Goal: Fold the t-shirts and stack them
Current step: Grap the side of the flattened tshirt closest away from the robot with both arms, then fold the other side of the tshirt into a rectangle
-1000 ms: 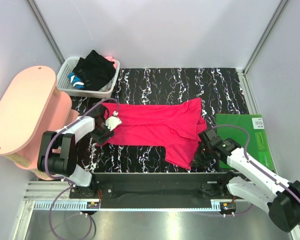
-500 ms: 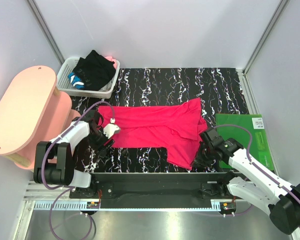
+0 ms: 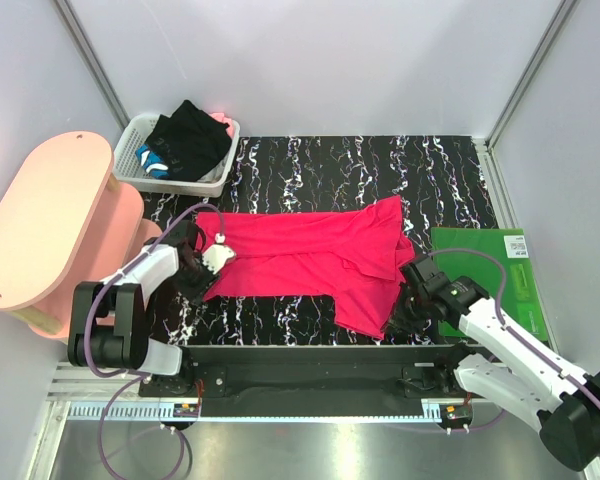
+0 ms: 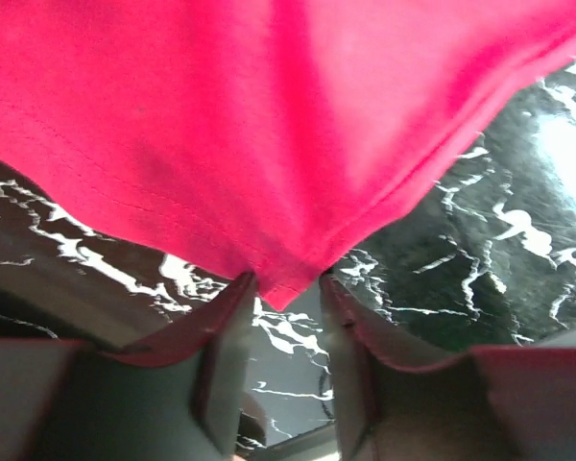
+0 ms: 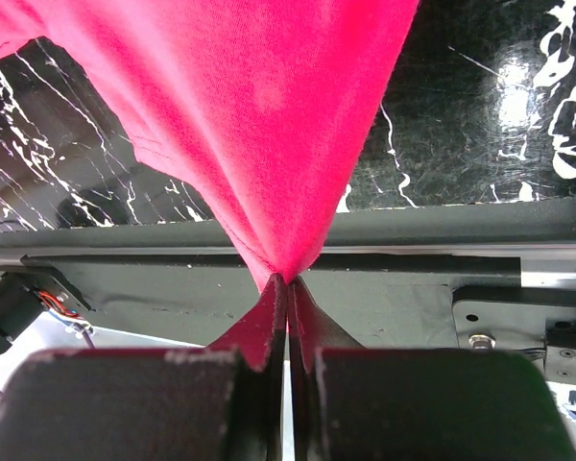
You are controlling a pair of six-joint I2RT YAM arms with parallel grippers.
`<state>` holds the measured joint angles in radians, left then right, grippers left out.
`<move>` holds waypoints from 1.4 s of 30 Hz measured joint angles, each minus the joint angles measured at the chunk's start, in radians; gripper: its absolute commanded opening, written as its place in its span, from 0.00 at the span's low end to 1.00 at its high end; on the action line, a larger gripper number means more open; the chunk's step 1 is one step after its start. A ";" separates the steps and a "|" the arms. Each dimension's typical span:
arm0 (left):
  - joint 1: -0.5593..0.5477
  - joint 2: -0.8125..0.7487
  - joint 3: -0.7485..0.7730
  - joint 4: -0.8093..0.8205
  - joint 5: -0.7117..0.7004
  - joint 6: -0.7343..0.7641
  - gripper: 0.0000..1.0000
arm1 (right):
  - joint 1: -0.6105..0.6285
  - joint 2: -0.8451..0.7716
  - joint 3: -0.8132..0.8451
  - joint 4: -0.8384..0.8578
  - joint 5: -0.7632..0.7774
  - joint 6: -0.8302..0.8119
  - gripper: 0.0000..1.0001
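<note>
My left gripper (image 4: 282, 288) stands at a narrow gap. Its two fingers (image 4: 226, 336) flank the very corner of the red t-shirt (image 3: 300, 262), and table shows between them, so the corner is not pinched. My right gripper (image 5: 288, 284) is closed tight, with a peak of the same shirt nipped between its tips.

By my count there are two arms, two grippers, one red shirt, one basket (image 3: 220, 182) and one green mat (image 3: 488, 262). The red shirt lies spread across the middle of the table (image 3: 360, 165), its left end at the left gripper and its lower right flap at the near edge, by the right gripper. The black t-shirt (image 3: 192, 142) is heaped in the white basket at the far left corner, with scraps of blue and pink cloth beside it.

The wrist views show the grip at each corner, which the overhead view is too small to show. Only the overhead view takes in the basket, the mat and the pink side table (image 3: 50, 215).

The tabletop is black with white veining, and pale walls enclose it.
</note>
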<state>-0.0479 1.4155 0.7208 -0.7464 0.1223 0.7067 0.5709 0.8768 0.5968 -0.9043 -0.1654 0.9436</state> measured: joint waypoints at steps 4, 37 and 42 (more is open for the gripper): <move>0.000 0.001 0.001 0.019 -0.032 -0.014 0.08 | 0.000 -0.011 0.000 -0.004 0.001 0.000 0.00; 0.001 -0.317 0.011 -0.246 -0.068 0.092 0.03 | 0.000 -0.134 0.224 -0.345 0.018 -0.039 0.00; 0.001 -0.133 0.150 -0.236 -0.067 0.089 0.03 | 0.001 0.046 0.349 -0.298 0.058 -0.089 0.00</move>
<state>-0.0467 1.2827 0.8703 -0.9825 0.0551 0.7956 0.5716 0.9226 0.9463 -1.2022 -0.1078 0.8551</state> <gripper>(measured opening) 0.034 0.011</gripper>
